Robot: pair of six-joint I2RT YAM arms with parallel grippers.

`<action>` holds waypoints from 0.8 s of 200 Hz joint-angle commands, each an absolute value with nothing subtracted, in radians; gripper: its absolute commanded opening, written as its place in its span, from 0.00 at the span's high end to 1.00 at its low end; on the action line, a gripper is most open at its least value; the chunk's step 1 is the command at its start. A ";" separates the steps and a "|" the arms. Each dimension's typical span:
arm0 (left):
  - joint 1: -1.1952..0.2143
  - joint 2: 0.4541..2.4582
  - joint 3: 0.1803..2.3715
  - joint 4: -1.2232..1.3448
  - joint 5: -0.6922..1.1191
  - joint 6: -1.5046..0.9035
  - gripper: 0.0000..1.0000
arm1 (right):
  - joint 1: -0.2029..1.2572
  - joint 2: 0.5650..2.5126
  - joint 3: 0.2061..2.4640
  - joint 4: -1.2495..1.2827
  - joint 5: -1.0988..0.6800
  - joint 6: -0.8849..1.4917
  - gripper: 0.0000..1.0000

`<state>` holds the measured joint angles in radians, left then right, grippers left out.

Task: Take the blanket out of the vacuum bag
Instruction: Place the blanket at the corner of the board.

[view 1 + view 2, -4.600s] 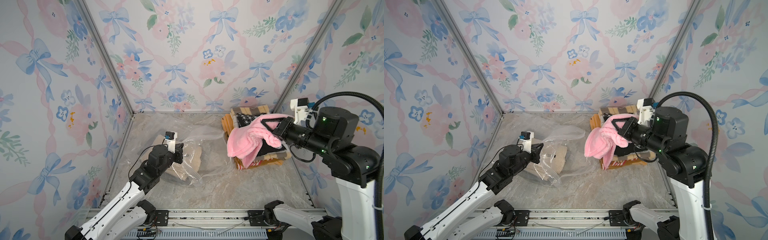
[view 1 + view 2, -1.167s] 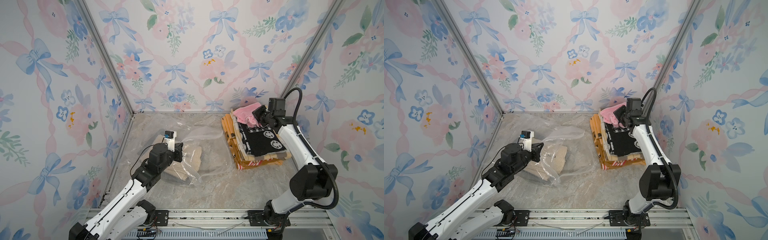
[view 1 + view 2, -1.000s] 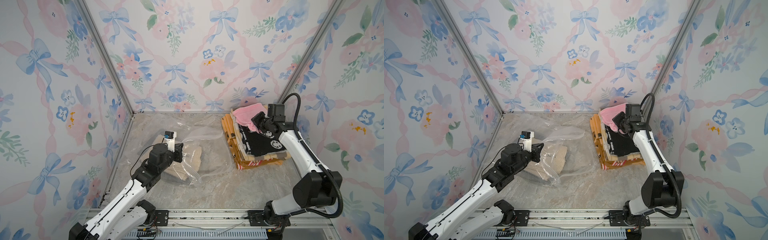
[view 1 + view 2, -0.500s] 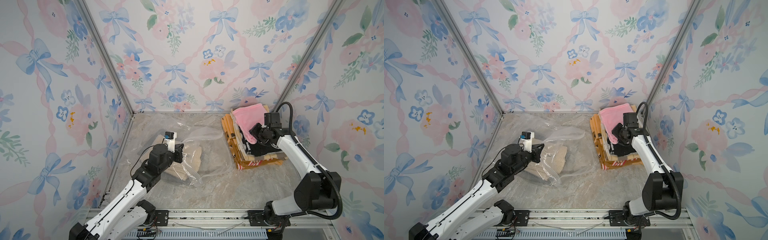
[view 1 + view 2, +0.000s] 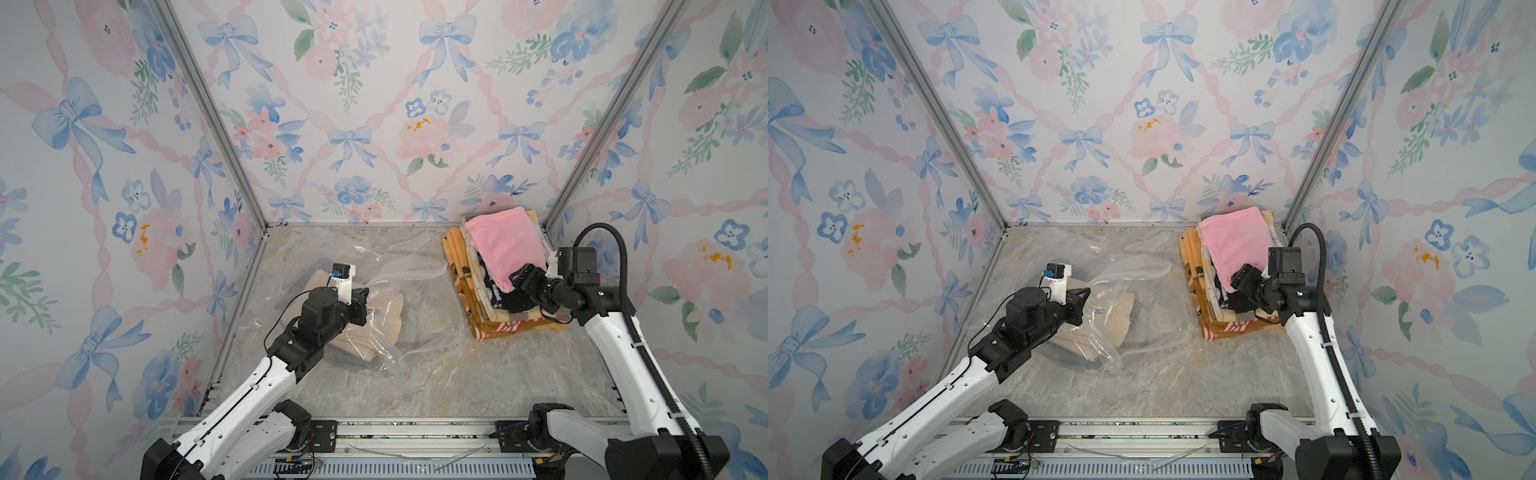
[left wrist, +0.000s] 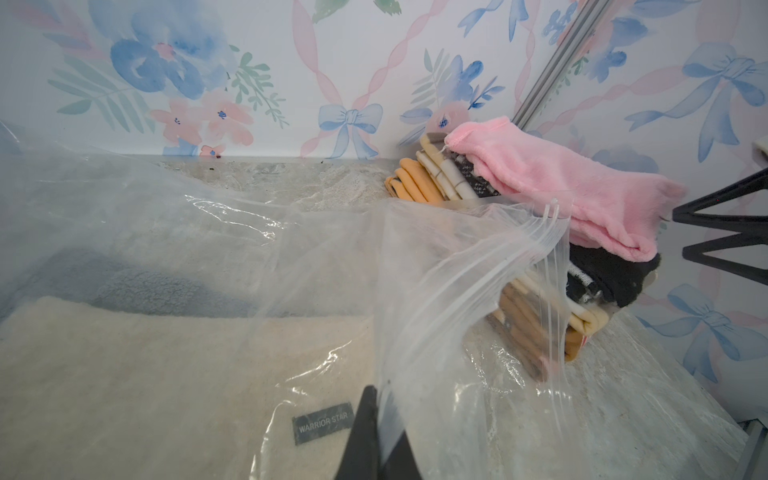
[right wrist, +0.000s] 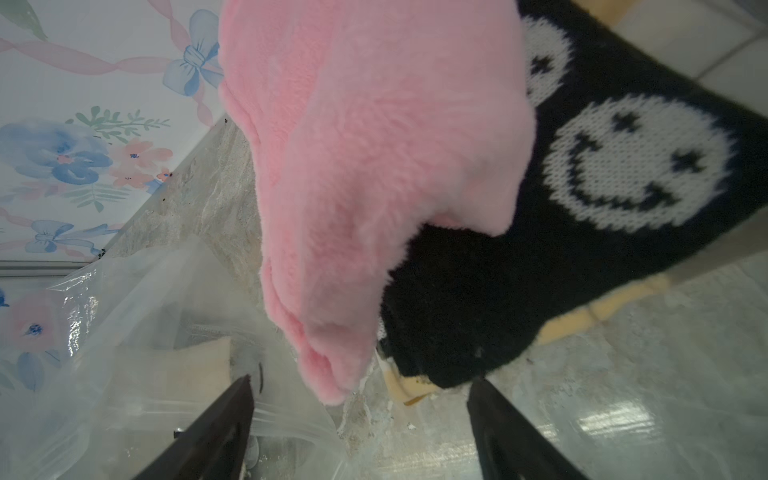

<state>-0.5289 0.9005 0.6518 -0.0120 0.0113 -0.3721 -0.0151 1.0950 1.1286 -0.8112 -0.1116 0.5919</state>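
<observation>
Lowered right claw (image 7: 361,386) gapes empty beside pink blanket (image 5: 505,245); left claw (image 6: 380,436) apparently pinches vacuum bag (image 6: 457,291).

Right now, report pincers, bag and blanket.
Left pincer shut on vacuum bag film. Right pincer open, empty, by pink blanket atop stack. Cream blanket inside bag, not yet out; film covers it.

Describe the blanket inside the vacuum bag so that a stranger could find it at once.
On the marble tabletop, look left of the blanket stack to the clear vacuum bag. Inside lies a folded cream fleece blanket; unlike the pink, black and orange ones, it is pale and under plastic.
</observation>
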 commanded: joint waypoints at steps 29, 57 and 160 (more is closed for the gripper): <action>-0.529 0.944 0.667 0.028 0.051 -0.382 1.00 | -0.134 1.070 1.067 -0.853 -0.057 0.469 0.42; -0.531 0.936 0.667 0.018 0.044 -0.380 1.00 | -0.138 1.096 1.016 -0.712 -0.059 0.411 0.45; -0.531 0.924 0.678 -0.008 0.033 -0.379 1.00 | -0.138 1.155 0.904 -0.334 0.027 0.218 0.53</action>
